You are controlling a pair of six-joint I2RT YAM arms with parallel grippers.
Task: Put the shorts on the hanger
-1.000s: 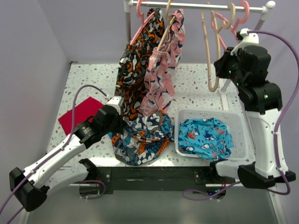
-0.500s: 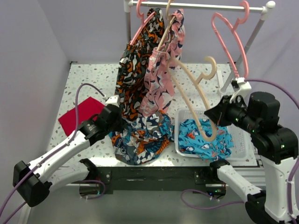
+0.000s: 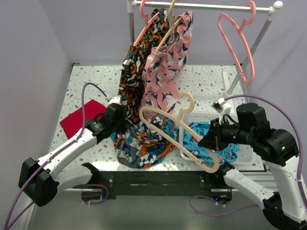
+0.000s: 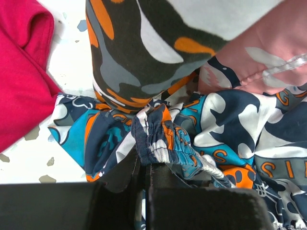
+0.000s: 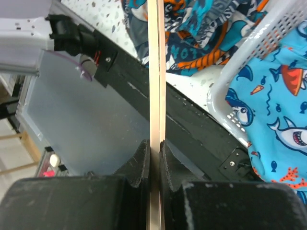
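The left claw (image 4: 144, 167) is pinching a gathered fold of elastic waistband on the soft blue, orange, black and white printed shorts (image 4: 163, 139), its fingers closed tight with fabric bunched between them. In the overhead view these shorts (image 3: 144, 143) are lying in a crumpled heap on the speckled white surface (image 3: 201, 81), just left of the white plastic basket (image 3: 240, 117), with the left claw (image 3: 116, 114) at their far left edge.

The right claw (image 5: 154, 148) is clamping the thin pale cream hanger (image 5: 154, 72), which shows edge-on between its closed fingers. From above, the hanger (image 3: 211, 166) is hanging in the air, tilted, reaching from the right claw (image 3: 206, 142) over the basket's near corner towards the heap of shorts, its hook pointing away from the arms.

The step in hand looks like bringing the hanger and the shorts together. The fabric is not yet on the frame. Next, the left claw probably needs to be lifting the waistband clear of the heap while the right one is angling one end of the hanger into the opening. The hanging black-orange-white garment (image 3: 134, 81) is crowding the left claw, so snagging is a risk.
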